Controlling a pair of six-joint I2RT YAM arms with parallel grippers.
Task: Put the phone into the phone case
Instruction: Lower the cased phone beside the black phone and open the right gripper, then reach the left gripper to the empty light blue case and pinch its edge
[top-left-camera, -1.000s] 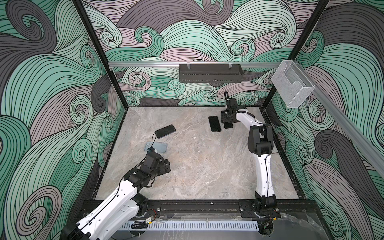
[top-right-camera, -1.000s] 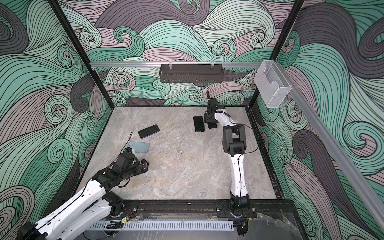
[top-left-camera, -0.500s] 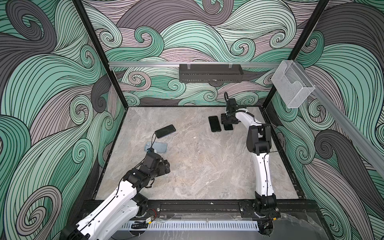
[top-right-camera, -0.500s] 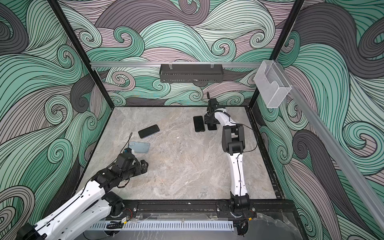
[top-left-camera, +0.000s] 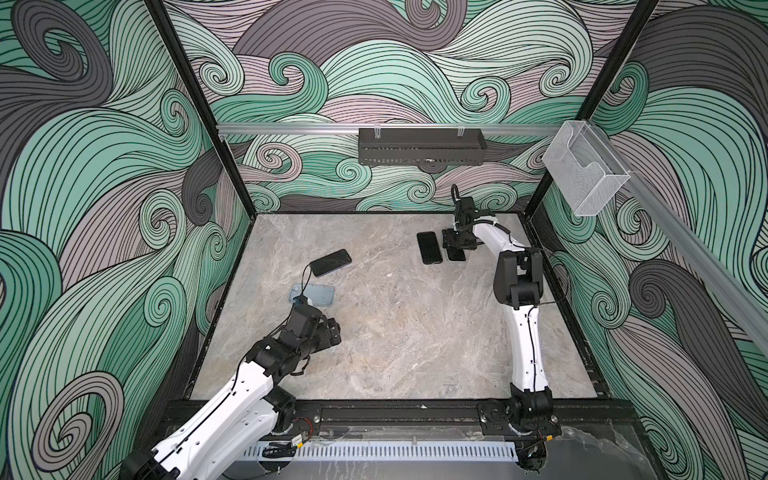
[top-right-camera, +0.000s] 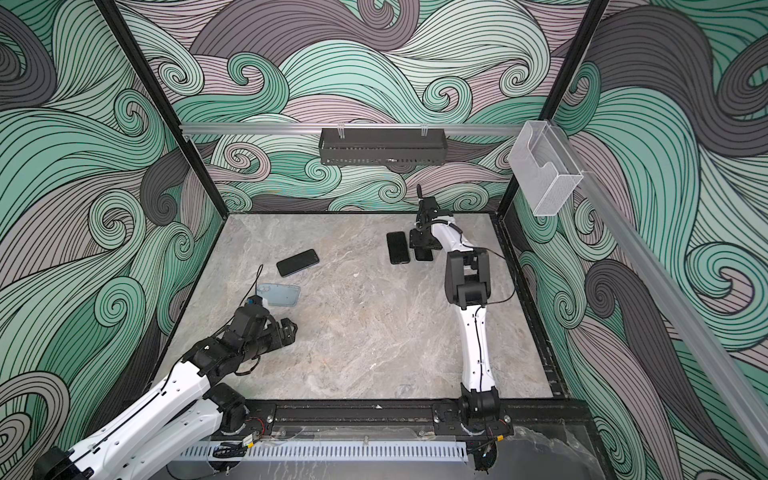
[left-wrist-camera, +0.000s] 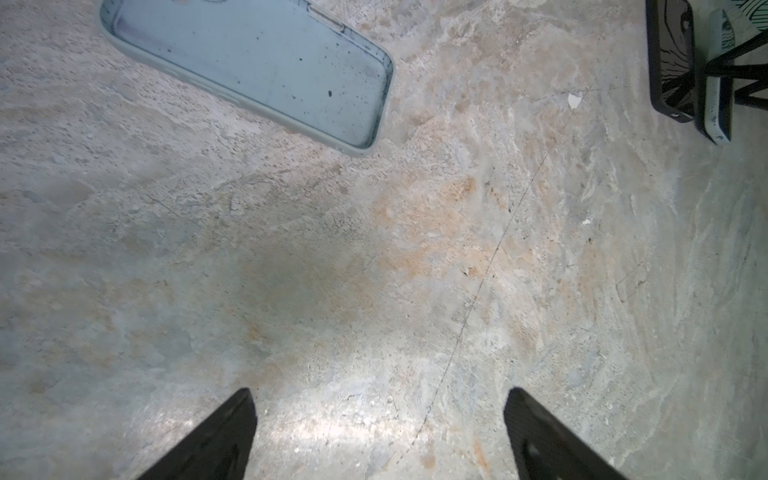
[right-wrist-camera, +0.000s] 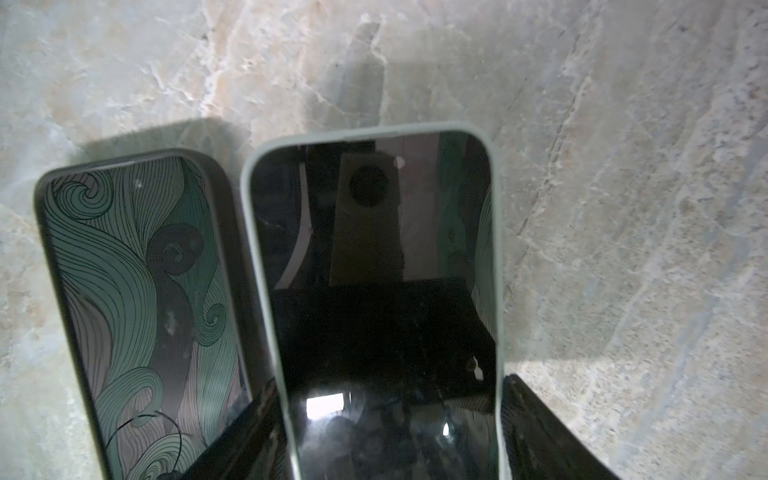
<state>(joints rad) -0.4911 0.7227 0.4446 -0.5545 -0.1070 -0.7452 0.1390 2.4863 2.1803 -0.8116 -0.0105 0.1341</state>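
The phone (top-left-camera: 331, 262) lies flat on the desk (top-left-camera: 395, 332), just past the empty blue case (top-left-camera: 312, 295), its long side slanting. The left fingers (top-left-camera: 332, 332) are nearer, spread wide and holding nothing, low beside that case. Far off, the right fingers (top-left-camera: 457, 247) squeeze the long sides of another phone in a pale case (right-wrist-camera: 374, 291).

The phone case (top-left-camera: 311, 295) lies just before the phone (top-left-camera: 331, 262), left; a pair of cased phones (top-left-camera: 430, 248) lies back right.

Your station: a lab robot cell. Wave-printed walls (top-left-camera: 104, 187); black frame posts (top-left-camera: 202, 108); far aluminium rail (top-left-camera: 291, 129); marble-look tabletop (top-left-camera: 415, 332).
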